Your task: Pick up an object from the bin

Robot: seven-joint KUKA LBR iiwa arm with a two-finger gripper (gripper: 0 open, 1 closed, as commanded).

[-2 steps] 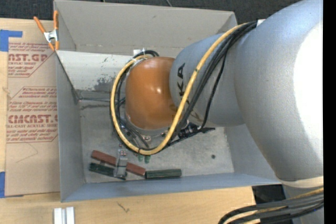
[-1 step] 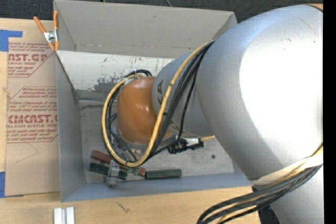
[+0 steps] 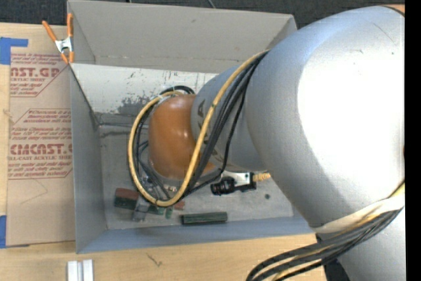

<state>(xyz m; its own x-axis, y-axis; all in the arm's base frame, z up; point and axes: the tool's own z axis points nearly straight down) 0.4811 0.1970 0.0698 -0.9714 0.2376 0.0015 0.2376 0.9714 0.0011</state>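
Observation:
Just under the orange cover, the dark body of my gripper reaches down to the bin's front left floor. Right below it lies a small cluster: a reddish-brown and dark green block and a greyish green piece touching it. A dark green flat bar lies along the front wall, slightly right of the gripper. To the right rests a black cylindrical part with a white and yellow end. The cover and cables hide the gripper's lower part.
The arm's large grey body and its orange cover with looping yellow and black cables span the bin's middle and right. Bare floor shows at the back left, with scuffed walls close around.

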